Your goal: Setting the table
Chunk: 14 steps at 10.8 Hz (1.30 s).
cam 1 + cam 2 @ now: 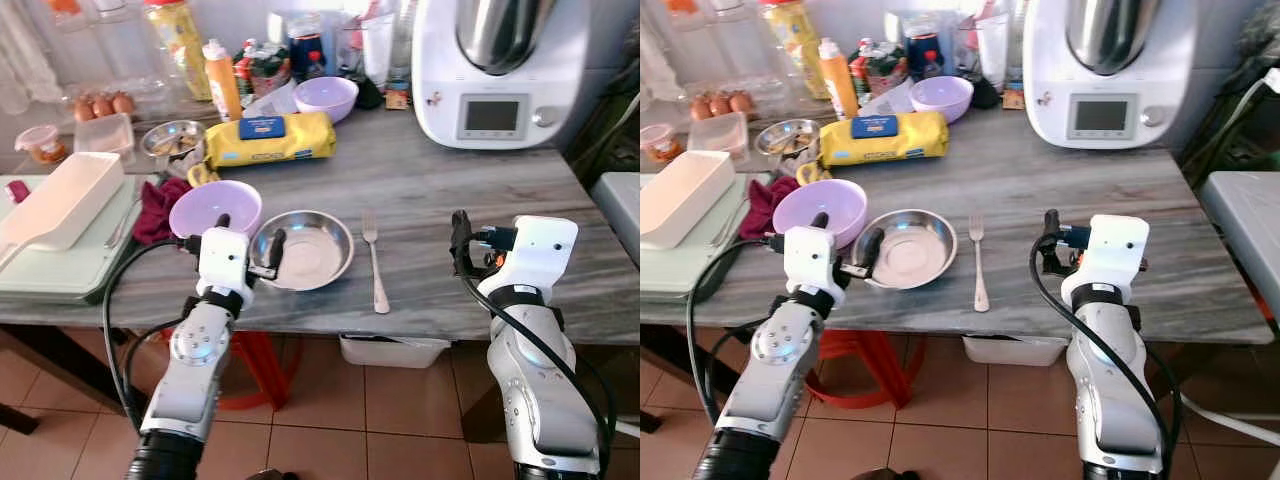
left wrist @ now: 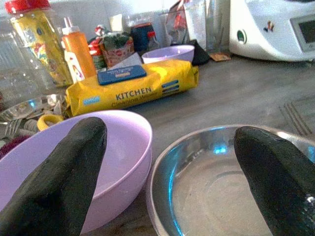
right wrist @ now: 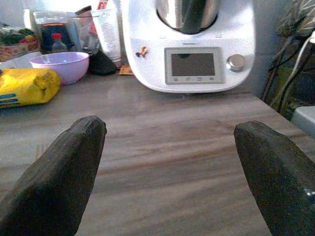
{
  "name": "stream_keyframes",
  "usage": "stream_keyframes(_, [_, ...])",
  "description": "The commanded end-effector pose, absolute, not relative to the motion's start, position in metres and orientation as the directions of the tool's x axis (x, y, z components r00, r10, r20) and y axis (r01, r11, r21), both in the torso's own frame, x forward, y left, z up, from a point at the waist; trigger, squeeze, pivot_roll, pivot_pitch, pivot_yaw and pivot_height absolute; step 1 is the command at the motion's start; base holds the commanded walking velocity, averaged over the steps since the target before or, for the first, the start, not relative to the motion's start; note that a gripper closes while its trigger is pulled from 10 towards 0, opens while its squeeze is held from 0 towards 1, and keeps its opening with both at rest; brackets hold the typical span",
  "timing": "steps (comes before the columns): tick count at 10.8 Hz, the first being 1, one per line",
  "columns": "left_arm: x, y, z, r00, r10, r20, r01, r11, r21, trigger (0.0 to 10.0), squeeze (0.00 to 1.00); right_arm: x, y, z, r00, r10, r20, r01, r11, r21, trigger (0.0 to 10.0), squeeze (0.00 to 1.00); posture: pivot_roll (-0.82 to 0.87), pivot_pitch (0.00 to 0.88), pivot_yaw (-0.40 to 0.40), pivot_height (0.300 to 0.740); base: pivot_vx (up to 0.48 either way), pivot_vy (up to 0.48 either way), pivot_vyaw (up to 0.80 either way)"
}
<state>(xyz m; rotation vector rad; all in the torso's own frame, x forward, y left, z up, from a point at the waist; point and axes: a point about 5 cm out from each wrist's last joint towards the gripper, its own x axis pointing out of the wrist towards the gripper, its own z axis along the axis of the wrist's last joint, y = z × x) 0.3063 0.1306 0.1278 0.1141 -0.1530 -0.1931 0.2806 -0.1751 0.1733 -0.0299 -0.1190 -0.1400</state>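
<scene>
While both arms reach over the near edge of the grey table [image 1: 480,190], the left gripper [image 1: 248,238] hangs just above the place where the lilac bowl [image 1: 212,206] and the steel bowl [image 1: 303,249] meet. Its fingers [image 2: 64,177] stand wide apart and hold nothing; in the left wrist view one finger is in front of the lilac bowl and the other in front of the steel bowl. These two bowls are touching or almost touching. A fork [image 1: 374,262] lies just beside the steel bowl, on its right side, with the prongs pointing away from the robot.

The right gripper [image 1: 461,243] hovers over a bare part of the table, well apart from the fork, and its fingers [image 3: 59,172] are also spread wide with nothing between them. Far behind it stands a white kitchen machine [image 1: 495,70]. At the back lie a yellow pack of wipes [image 1: 268,138] and a second lilac bowl [image 1: 325,97]. On the left, a white tray [image 1: 60,198] rests on a green board [image 1: 60,270].
</scene>
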Motion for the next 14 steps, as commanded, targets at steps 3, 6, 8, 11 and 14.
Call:
stream_keyframes(3, [0.3074, 0.1298, 0.128, 0.968, -0.21, 0.139, 0.191, 0.971, 0.141, 10.0, 0.0, 0.2822, -0.1801, 0.173, 0.979, -0.169, 0.115, 0.174, 0.984, -0.034, 10.0, 0.0, -0.1, 0.057, 0.086, 0.74, -0.185, 0.0, 0.0])
stream_keyframes(6, [0.3072, 0.1295, 0.1272, 0.967, -0.218, 0.135, 0.198, 0.97, 0.144, 10.0, 0.0, 0.2838, -0.1781, 0.1732, 0.979, -0.168, 0.115, 0.172, 0.985, -0.028, 10.0, 0.0, -0.1, 0.061, 0.089, 0.74, -0.318, 0.0, 0.0])
stream_keyframes(8, [0.3055, 0.1291, 0.1266, 0.964, -0.233, 0.13, 0.212, 0.965, 0.152, 10.0, 0.0, 0.2843, -0.1769, 0.1731, 0.979, -0.168, 0.116, 0.171, 0.985, -0.022, 10.0, 0.0, -0.09, 0.064, 0.094, 0.74, -0.326, 0.0, 0.0])
stream_keyframes(11, [0.3058, 0.1278, 0.1268, 0.961, -0.246, 0.127, 0.225, 0.961, 0.16, 10.0, 0.0, 0.2859, -0.1768, 0.1731, 0.978, -0.17, 0.117, 0.174, 0.985, -0.018, 10.0, 0.0, -0.09, 0.064, 0.096, 0.74, -0.326, 0.0, 0.0])
stream_keyframes(14, [0.3053, 0.1268, 0.1266, 0.961, -0.247, 0.126, 0.226, 0.961, 0.16, 10.0, 0.0, 0.2886, -0.174, 0.1747, 0.979, -0.161, 0.124, 0.164, 0.986, -0.017, 10.0, 0.0, -0.09, 0.063, 0.094, 0.74, -0.33, 0.0, 0.0])
